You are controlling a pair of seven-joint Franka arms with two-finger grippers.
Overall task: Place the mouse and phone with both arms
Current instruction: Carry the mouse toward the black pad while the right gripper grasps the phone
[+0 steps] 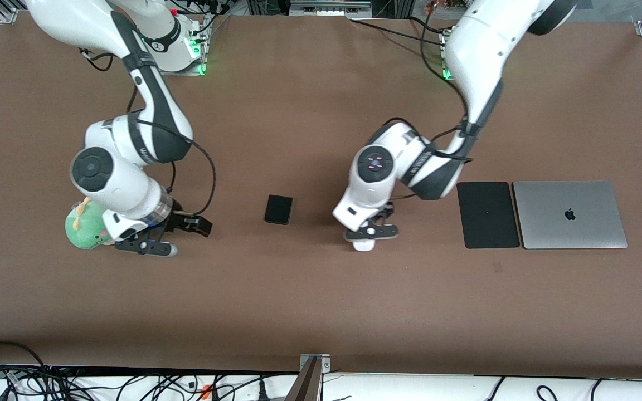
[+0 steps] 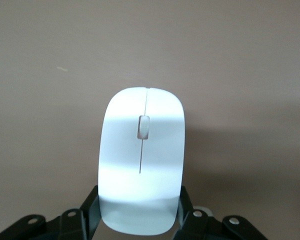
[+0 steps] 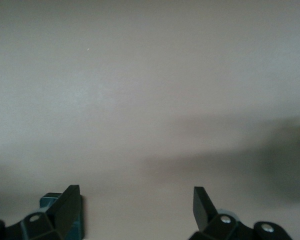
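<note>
Left gripper, low centre-right of the front view, is clamped on the mouse: glossy white oval, thin grey seam, black fingers pinching its sides. Right gripper, lower left of the front view, jaws spread wide over bare matte brown table, beside a fuzzy green plush toy. Between the grippers lies the phone, flat, black, round-cornered. At right: a matte black pad touching a brushed silver laptop.

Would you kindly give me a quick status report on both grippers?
Left gripper shut on mouse. Right gripper open, empty, beside green plush. Phone untouched on table. Nothing obstructing.
</note>
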